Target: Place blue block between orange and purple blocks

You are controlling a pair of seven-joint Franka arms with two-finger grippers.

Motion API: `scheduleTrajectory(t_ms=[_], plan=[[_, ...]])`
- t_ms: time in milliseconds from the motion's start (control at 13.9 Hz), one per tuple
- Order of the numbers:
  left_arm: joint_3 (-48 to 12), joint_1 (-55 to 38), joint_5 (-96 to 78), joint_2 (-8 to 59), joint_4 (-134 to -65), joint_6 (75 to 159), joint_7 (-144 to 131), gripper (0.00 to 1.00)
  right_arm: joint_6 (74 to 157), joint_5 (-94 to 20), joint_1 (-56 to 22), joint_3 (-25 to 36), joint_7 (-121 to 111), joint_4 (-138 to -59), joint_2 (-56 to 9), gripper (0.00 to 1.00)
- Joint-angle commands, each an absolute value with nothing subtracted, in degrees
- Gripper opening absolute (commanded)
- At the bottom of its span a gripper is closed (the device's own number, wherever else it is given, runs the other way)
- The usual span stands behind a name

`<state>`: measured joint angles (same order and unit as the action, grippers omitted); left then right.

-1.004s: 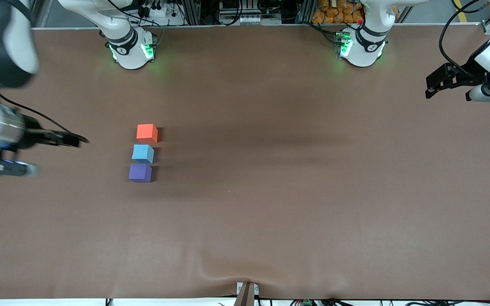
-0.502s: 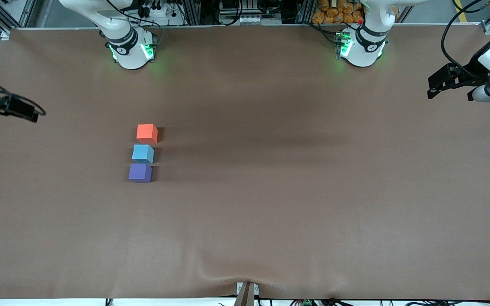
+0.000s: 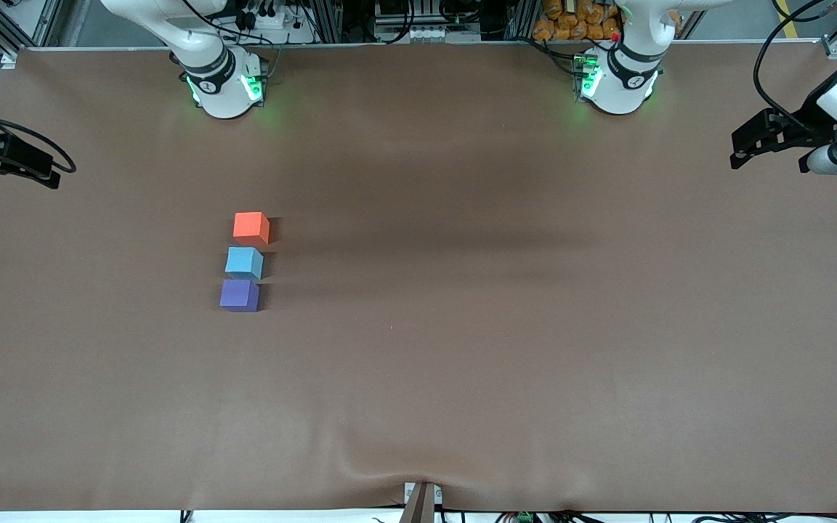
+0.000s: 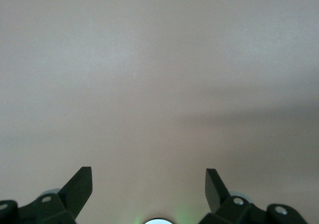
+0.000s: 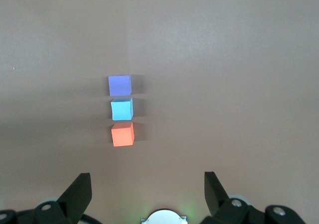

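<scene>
The blue block (image 3: pixel 244 262) sits on the brown table between the orange block (image 3: pixel 251 227), which is farther from the front camera, and the purple block (image 3: pixel 239 296), which is nearer. The three form a short row, close together. The right wrist view shows the same row: purple block (image 5: pixel 119 85), blue block (image 5: pixel 122 109), orange block (image 5: pixel 122 134). My right gripper (image 5: pixel 145 189) is open and empty, raised at the right arm's end of the table (image 3: pixel 19 171). My left gripper (image 4: pixel 148 184) is open and empty, raised over bare table at the left arm's end (image 3: pixel 745 145).
The brown table cover (image 3: pixel 462 327) has a wrinkle at its near edge by a small bracket (image 3: pixel 422 500). The two arm bases (image 3: pixel 224 80) (image 3: pixel 616 76) stand along the edge farthest from the front camera.
My right arm has pulled up and away from the blocks toward its end of the table. The left gripper and the three blocks have stayed in place.
</scene>
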<state>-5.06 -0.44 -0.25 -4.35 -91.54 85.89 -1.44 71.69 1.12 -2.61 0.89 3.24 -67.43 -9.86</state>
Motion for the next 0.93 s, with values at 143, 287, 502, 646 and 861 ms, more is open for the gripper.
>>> scheduleTrajectory(t_ms=[143, 287, 502, 646, 861], plan=[[-5.4, 0.3, -0.9, -4.7, -91.4, 85.8, -0.4, 1.00, 80.9, 0.2, 0.3, 0.8, -4.5, -84.4, 1.6, 1.00], [-5.4, 0.3, -0.9, -4.7, -91.4, 85.8, -0.4, 1.00, 80.9, 0.2, 0.4, 0.7, -4.5, -84.8, 1.9, 1.00], [-5.4, 0.3, -0.9, -4.8, -91.4, 85.8, -0.4, 1.00, 81.0, 0.4, 0.3, 0.7, -4.5, -84.9, 2.1, 1.00], [-5.4, 0.3, -0.8, -4.8, -91.4, 85.8, -0.4, 1.00, 81.0, 0.4, 0.3, 0.7, -4.5, -85.1, 2.2, 1.00], [-5.5, 0.3, -0.7, -4.7, -91.3, 85.9, -0.4, 1.00, 81.1, 0.5, 0.4, 0.7, -4.4, -86.0, 2.9, 1.00]])
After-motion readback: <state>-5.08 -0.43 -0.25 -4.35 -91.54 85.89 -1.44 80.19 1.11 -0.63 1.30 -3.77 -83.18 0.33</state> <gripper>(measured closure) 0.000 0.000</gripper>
